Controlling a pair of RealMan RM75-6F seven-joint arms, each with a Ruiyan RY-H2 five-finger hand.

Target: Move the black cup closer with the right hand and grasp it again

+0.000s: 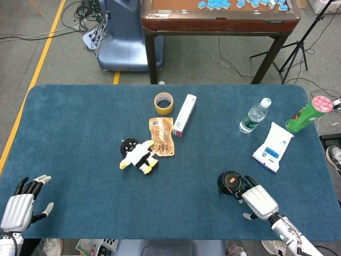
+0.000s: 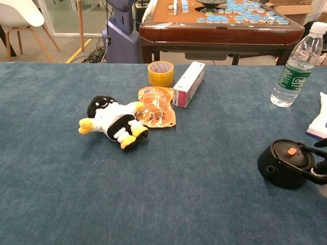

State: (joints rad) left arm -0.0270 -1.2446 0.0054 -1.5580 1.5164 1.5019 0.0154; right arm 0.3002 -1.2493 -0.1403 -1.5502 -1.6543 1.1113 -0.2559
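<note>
The black cup [image 1: 230, 183] stands near the table's front edge on the right, with an orange dot on its lid; in the chest view the cup [image 2: 285, 163] sits at the right edge. My right hand [image 1: 258, 200] is just in front of and to the right of it, its dark fingertips [image 1: 247, 183] reaching to the cup's side. In the chest view only two dark fingertips [image 2: 321, 166] show beside the cup, spread apart and not wrapped round it. My left hand [image 1: 19, 205] hovers at the front left corner, fingers extended, holding nothing.
A white wipes pack [image 1: 273, 146], water bottle [image 1: 253, 116] and green can [image 1: 308, 115] stand behind the cup. Mid-table lie a plush penguin [image 1: 137, 156], an orange pouch [image 1: 161, 136], a white box [image 1: 184, 114] and a tape roll [image 1: 163, 103].
</note>
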